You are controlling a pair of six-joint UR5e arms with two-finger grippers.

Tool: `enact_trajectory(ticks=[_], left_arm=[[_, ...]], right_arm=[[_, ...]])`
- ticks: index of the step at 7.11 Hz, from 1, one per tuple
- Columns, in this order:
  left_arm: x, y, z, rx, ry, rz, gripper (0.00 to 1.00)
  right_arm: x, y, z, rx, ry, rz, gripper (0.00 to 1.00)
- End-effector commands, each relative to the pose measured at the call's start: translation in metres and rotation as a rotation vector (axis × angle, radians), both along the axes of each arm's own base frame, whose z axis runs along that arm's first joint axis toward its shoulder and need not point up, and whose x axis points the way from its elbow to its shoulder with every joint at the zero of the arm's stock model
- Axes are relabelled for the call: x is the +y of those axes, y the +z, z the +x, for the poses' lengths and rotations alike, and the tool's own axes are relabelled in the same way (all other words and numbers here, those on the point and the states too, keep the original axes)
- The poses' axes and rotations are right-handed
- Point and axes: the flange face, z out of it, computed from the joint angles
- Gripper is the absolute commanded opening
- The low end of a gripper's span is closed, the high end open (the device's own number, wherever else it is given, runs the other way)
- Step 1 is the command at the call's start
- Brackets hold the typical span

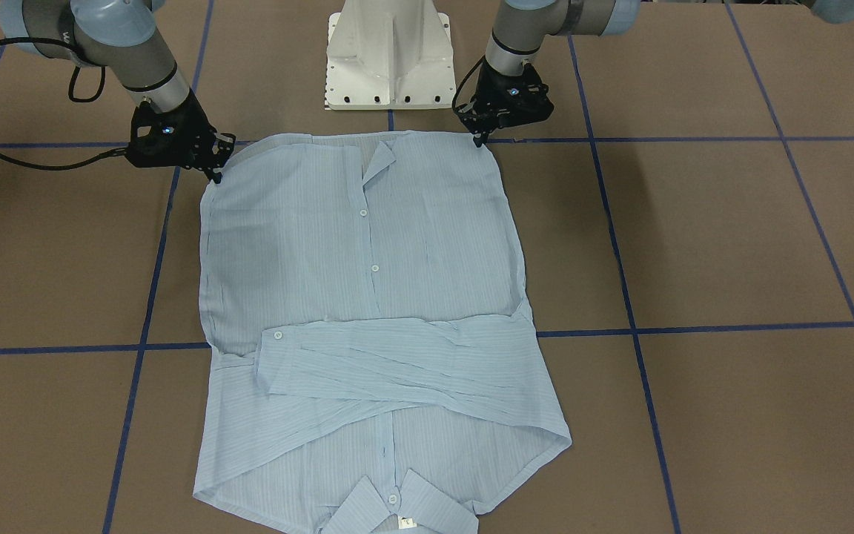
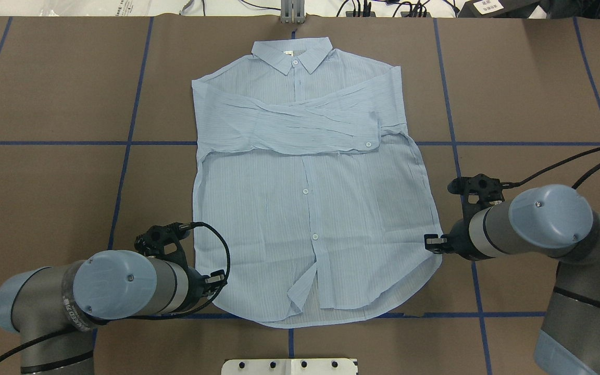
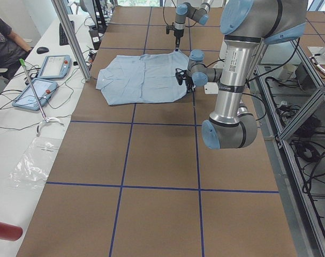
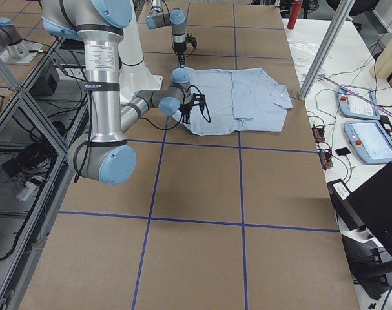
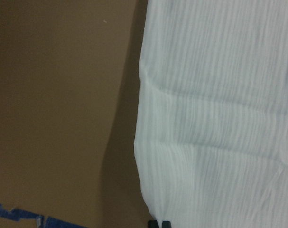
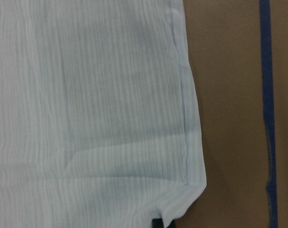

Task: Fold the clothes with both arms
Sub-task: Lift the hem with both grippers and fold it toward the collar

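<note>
The pale-blue striped shirt [image 2: 305,208] lies flat, buttons up, collar [image 2: 292,54] at the far side, and both sleeves [image 2: 289,127] are folded across the chest. My left gripper [image 2: 217,282] is down at the hem's left corner. In the left wrist view its fingertips [image 5: 159,223] are pressed together at the cloth's edge [image 5: 219,118]. My right gripper [image 2: 432,244] is at the hem's right corner, shut on the cloth edge [image 6: 87,95]. In the front-facing view the left gripper [image 1: 480,138] and the right gripper [image 1: 216,175] both touch the shirt [image 1: 368,297].
The brown table [image 2: 45,198] carries blue tape lines. The white pedestal base [image 1: 388,55] stands just behind the hem. Tablets and cables [image 3: 44,80] lie on a side bench beyond the table's far edge.
</note>
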Motion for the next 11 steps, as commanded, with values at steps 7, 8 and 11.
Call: enact_trajectory(ticks=[7,8,11], left_arm=[[-0.095,-0.048,-0.091,0.134,-0.018,0.024,0.00],[-0.107,-0.050,-0.102,0.142,-0.038,0.021,0.00],[-0.160,-0.070,-0.119,0.156,-0.126,0.055,0.00]], right_arm=[[-0.092,-0.039,0.055,-0.119,0.088,-0.062,0.00],[-0.119,-0.045,0.067,-0.138,0.115,-0.078,0.00],[-0.192,-0.074,0.078,-0.170,0.199,-0.071,0.00]])
